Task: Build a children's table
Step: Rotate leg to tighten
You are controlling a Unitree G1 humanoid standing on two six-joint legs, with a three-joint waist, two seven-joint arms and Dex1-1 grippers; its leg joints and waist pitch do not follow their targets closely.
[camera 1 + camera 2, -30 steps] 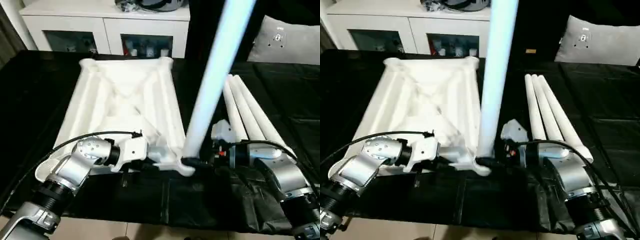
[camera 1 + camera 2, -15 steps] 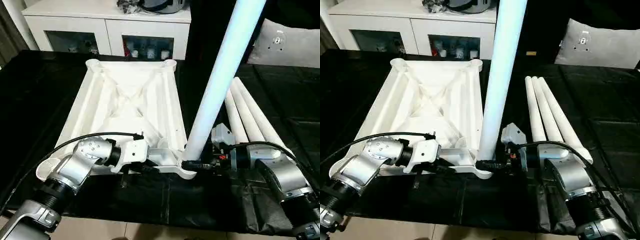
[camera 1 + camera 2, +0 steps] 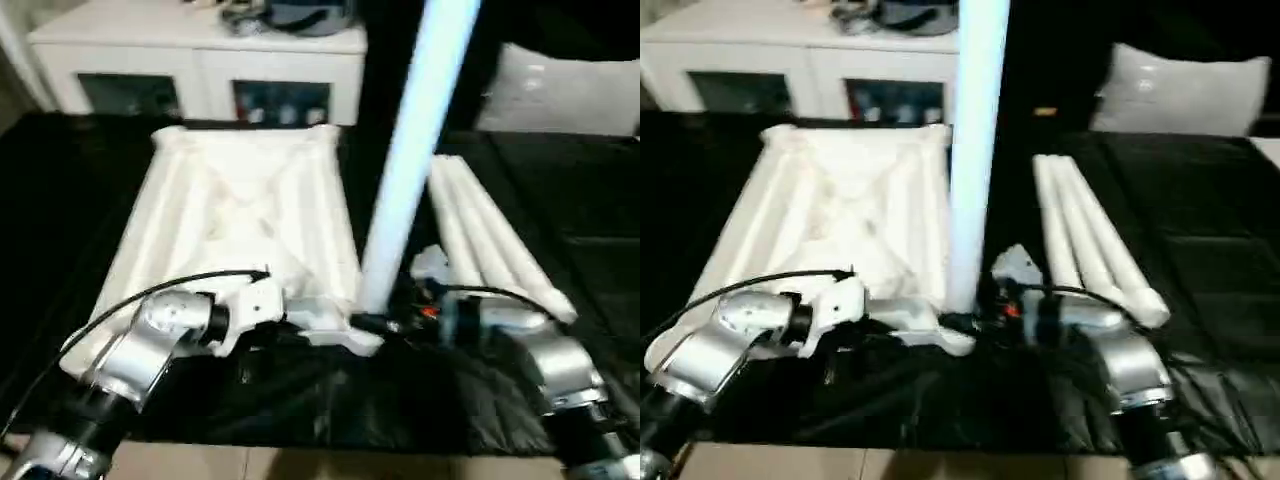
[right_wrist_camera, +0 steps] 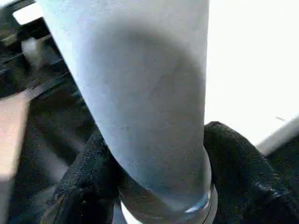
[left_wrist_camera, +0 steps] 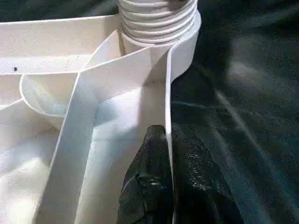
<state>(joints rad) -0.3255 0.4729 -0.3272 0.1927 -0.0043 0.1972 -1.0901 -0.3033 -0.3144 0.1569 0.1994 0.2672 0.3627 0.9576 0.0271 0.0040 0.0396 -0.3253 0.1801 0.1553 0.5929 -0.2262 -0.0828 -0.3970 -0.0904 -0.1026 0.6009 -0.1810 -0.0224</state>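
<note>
1. Left gripper is pinching the near edge wall of the white ribbed plastic table top, one black finger inside the wall and one outside. The top is lying upside down on the black cloth-covered work surface, left of centre. Keep this clamp firm, since it looks to be what is resisting the turning load.
2. The near-right round corner socket is receiving the threaded end of the upright white tapered plastic leg. Several thread rings are showing above the socket rim, so by my read the leg is not fully seated.
3. Right gripper is closing around the leg's base just above the socket, a black finger on each side. Best to rotate about the leg's own axis with light downward pressure; the leg is reading slightly tilted in the head views, so cross-threading is the risk.
4. Three spare white legs are lying side by side on the cloth to the right, near the right forearm. Avoid sweeping them with the elbow.
</note>
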